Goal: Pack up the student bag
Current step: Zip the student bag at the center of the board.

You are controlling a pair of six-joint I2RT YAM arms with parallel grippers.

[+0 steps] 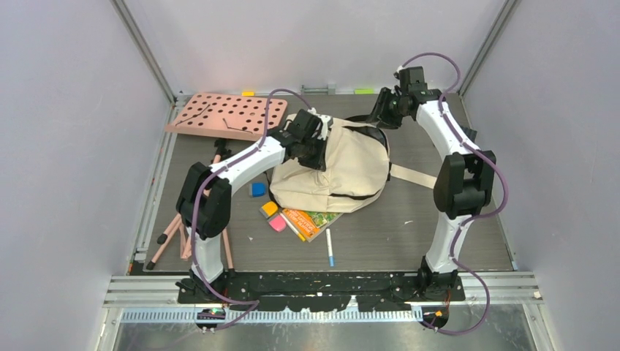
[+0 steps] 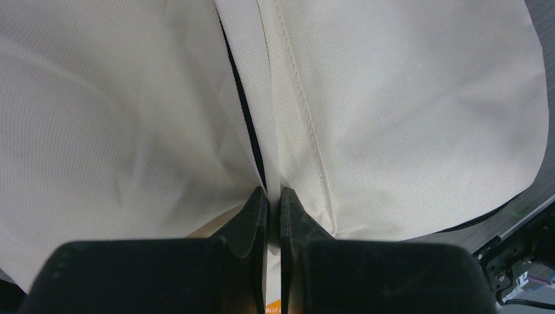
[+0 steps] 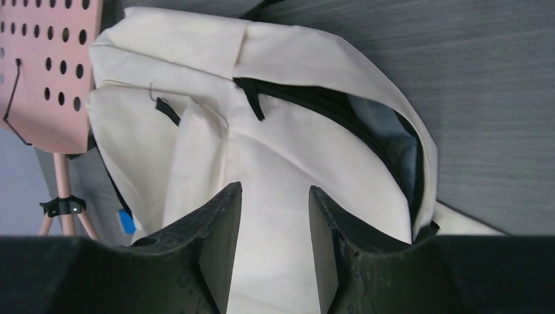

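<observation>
Because the student bag lies slumped at the middle of the table, the left gripper pinches a fold of its cream fabric, probably to lift the mouth open. The right gripper hangs above it, jaws apart and empty.

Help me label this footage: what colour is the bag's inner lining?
Grey lining inside the cream bag; clearest in the right wrist view.

1. You see the student bag as matt cream woven cloth with a stitched seam.
2. Your right gripper has fingers of matt black plastic.
3. Your table looks dull grey and finely grained.
</observation>
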